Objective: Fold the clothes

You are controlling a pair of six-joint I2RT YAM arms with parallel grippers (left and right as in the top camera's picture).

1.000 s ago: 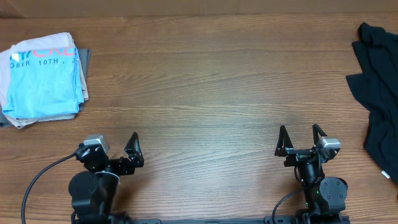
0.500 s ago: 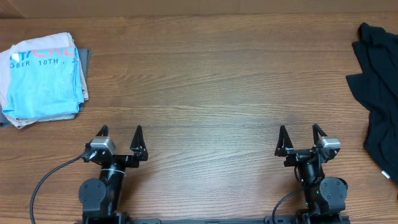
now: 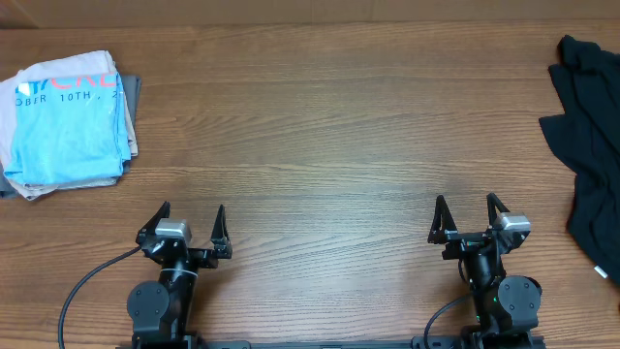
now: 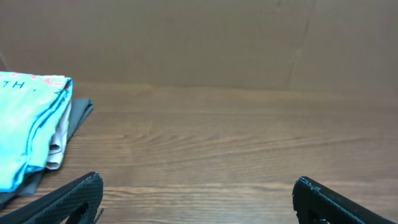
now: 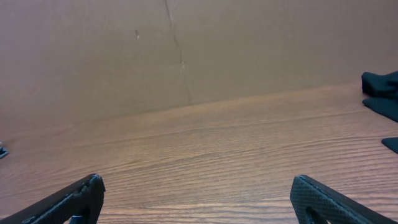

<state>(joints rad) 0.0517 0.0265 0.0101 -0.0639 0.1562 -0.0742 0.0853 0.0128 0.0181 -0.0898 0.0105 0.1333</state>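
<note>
As both arms sit by the near edge:
T-shirt (image 3: 68,121): light blue, folded, atop a small stack near the far-left corner.
Left gripper (image 3: 191,207): fingers spread, holding nothing.
Right gripper (image 3: 467,200): fingers spread, holding nothing.
Black garment (image 3: 591,145): crumpled at the right edge.

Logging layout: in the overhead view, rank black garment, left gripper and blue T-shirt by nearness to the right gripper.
1. Black garment, right edge.
2. Left gripper, across on the left.
3. Blue T-shirt, folded, far left corner.

Even, warm light covers the worktop (image 3: 320,126); shadows are faint. Both wrist views look soft, though the near jaws are sharp.
</note>
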